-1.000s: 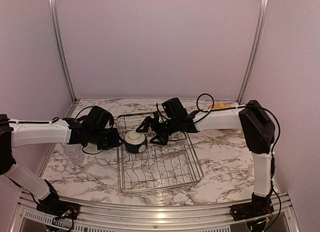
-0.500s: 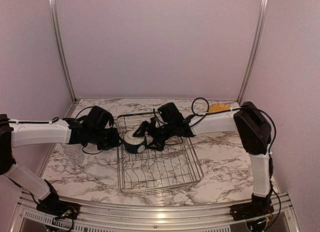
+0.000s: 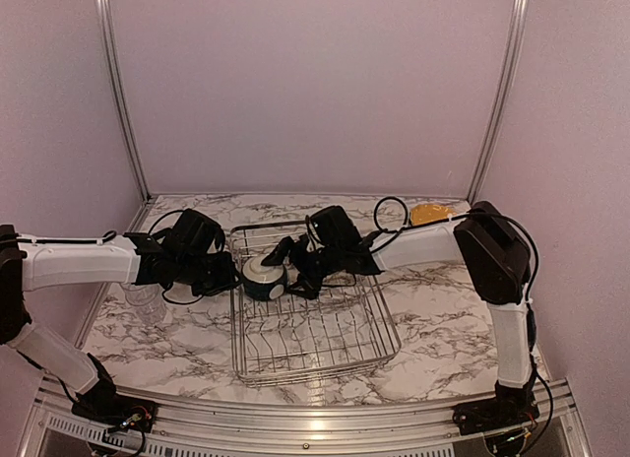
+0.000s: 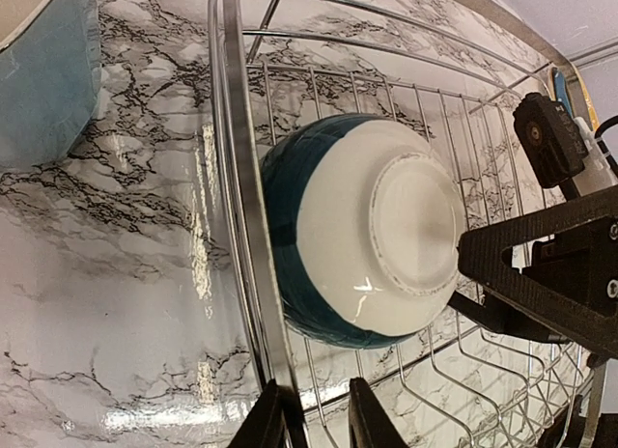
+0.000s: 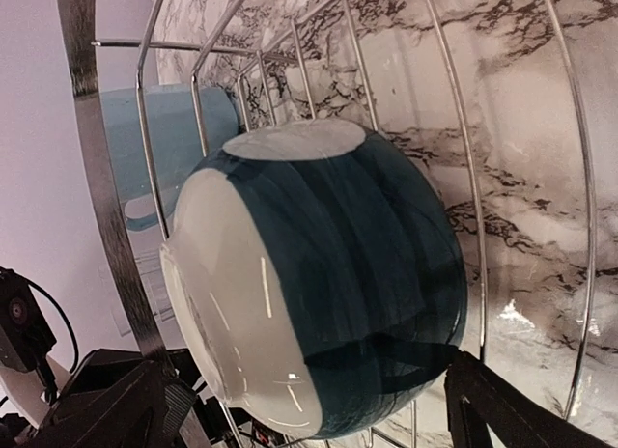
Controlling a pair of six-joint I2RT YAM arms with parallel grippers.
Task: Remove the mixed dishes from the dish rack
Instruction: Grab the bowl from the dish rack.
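The dish rack [image 3: 315, 329] stands mid-table. The dark-teal-and-white bowl [image 3: 264, 278] lies tipped in its back left corner, white base toward the left wrist camera [image 4: 377, 226]. My right gripper [image 3: 285, 263] is open. One finger sits on each side of the bowl [image 5: 338, 274], and neither visibly presses it. My left gripper [image 3: 228, 277] is closed on the rack's left rim wire [image 4: 253, 226], just beside the bowl. The light blue mug [image 4: 48, 71] stands on the table outside the rack. A clear glass [image 3: 146, 301] stands under my left arm.
A yellow plate [image 3: 431, 213] lies at the back right of the marble table. The rack's upright prongs [image 3: 305, 339] fill its near half. Metal frame posts [image 3: 118, 93] and walls close in the back and sides.
My right gripper has moved slightly and now straddles the bowl. The left arm and the rack have not moved.
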